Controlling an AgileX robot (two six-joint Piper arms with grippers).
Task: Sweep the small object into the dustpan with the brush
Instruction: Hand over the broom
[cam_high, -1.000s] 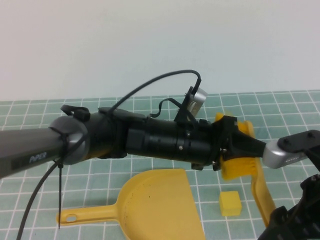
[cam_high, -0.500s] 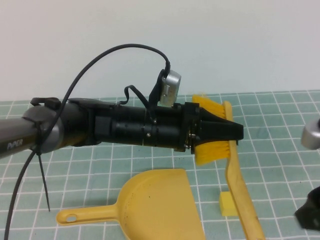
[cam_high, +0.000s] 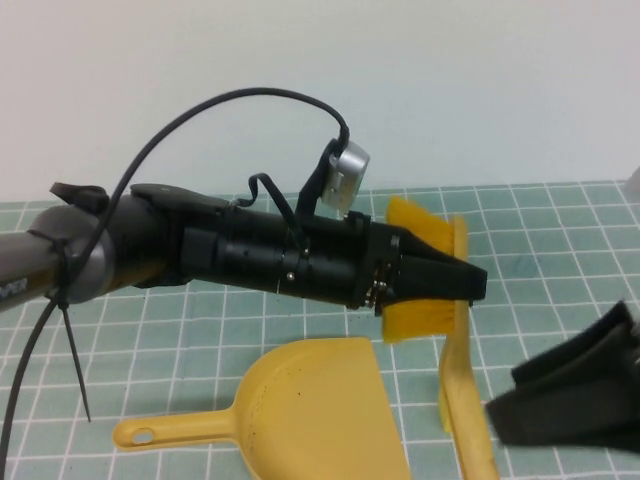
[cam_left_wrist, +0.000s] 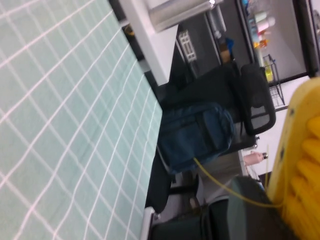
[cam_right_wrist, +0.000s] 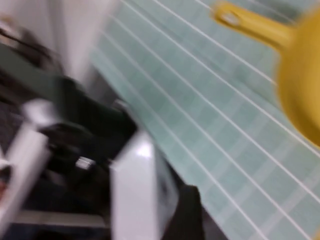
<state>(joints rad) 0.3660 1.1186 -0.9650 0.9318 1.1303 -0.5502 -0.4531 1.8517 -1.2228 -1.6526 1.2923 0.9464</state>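
High view: the left arm reaches across the middle from the left side, and the left gripper (cam_high: 462, 280) is closed on the brush (cam_high: 425, 285), holding it at the head, w/ yellow bristles seen above and below the black fingers. The brush handle goes down toward the near edge, on the right of the dustpan (cam_high: 320, 415). The dustpan lies flat on the green checked worktop (cam_high: 560, 225), its thin handle pointing to the left. The small object (cam_high: 444, 410) is only a thin yellow strip just beside the brush handle, mostly hidden behind it, close to the right edge of the dustpan. White letters on the left arm's grey link are cut by the frame edge, not readable. The right gripper (cam_high: 570, 400) is a dark shape at the lower right, near the brush handle; I cannot tell if it is open or closed. Left wrist view: part of the yellow brush at one edge, the checked worktop, and the room behind w/ a dark blue bag. Right wrist view: blurred, the dustpan and its handle over the checked worktop.
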